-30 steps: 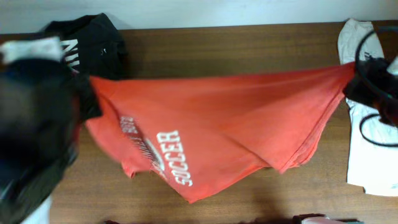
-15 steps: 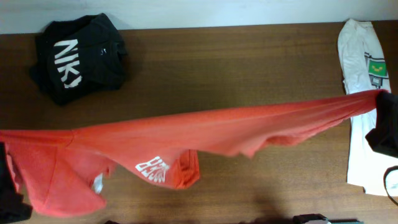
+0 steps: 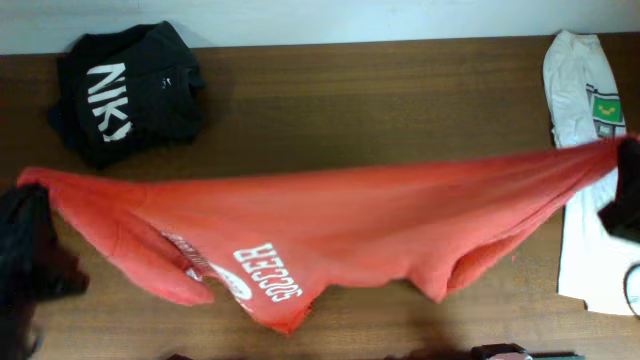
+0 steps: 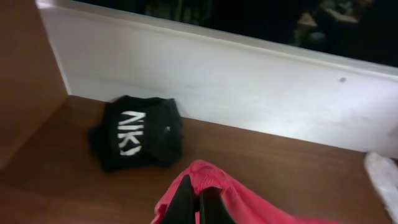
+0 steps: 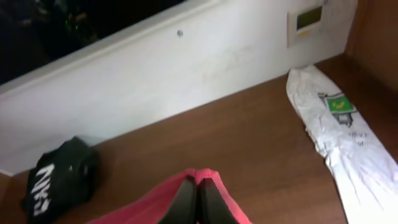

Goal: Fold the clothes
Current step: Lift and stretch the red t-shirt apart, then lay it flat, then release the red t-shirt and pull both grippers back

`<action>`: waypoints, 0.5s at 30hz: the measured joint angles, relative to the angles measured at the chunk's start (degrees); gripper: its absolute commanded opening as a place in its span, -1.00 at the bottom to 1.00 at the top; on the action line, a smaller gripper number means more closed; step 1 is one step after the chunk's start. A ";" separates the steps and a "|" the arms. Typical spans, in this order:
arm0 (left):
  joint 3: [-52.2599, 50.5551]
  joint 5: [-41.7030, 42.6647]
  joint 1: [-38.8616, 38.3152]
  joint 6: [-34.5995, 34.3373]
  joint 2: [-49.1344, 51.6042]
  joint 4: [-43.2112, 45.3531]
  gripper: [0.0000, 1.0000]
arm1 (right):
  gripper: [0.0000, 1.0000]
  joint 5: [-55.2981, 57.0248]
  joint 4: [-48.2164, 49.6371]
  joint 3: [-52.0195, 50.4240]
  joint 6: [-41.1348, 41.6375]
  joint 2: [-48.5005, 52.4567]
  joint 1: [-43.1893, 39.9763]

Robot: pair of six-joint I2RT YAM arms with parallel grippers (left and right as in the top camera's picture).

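Observation:
The orange-red T-shirt [image 3: 330,225] hangs stretched across the table between both arms, its white lettering [image 3: 268,275] showing upside down near the lower left. My left gripper [image 3: 28,195] is shut on the shirt's left corner at the table's left edge; in the left wrist view the black fingers [image 4: 186,199] pinch a fold of the red cloth [image 4: 214,180]. My right gripper [image 3: 622,150] is shut on the right corner; in the right wrist view its fingers [image 5: 186,202] clamp the red cloth [image 5: 205,174]. The shirt's middle sags toward the table.
A folded black garment [image 3: 125,90] with white letters lies at the back left. A white garment [image 3: 590,170] with a green patch lies along the right edge, partly under the right arm. A white wall [image 4: 249,87] runs behind the brown table [image 3: 380,100].
The shirt has been swung down and forward, then back up; it now hangs wider, with the lettering facing much the same way as before. The left arm moved slightly up and toward the front, to the left edge.

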 measured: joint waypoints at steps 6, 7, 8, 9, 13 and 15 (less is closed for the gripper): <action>0.13 -6.93 0.74 4.66 27.58 16.31 -1.00 | -0.84 7.48 11.76 0.24 -0.09 21.27 -0.24; 0.04 -7.10 1.68 5.60 32.20 20.00 -0.99 | -0.76 8.00 13.46 0.15 -0.13 24.20 -0.33; 0.04 -7.39 2.99 6.56 36.70 23.80 -0.99 | -0.71 8.81 16.72 0.15 -0.26 29.07 -0.44; -0.11 -7.58 5.46 7.37 43.87 27.23 -0.85 | -0.56 9.57 18.23 0.13 -0.48 34.29 -0.70; -0.79 -6.91 13.35 9.57 59.39 29.79 0.98 | 0.97 9.60 17.79 -0.46 -0.83 47.71 -5.07; -1.01 -4.72 16.70 9.73 61.90 28.15 0.98 | 0.97 7.28 15.74 -0.63 -1.07 50.21 -8.11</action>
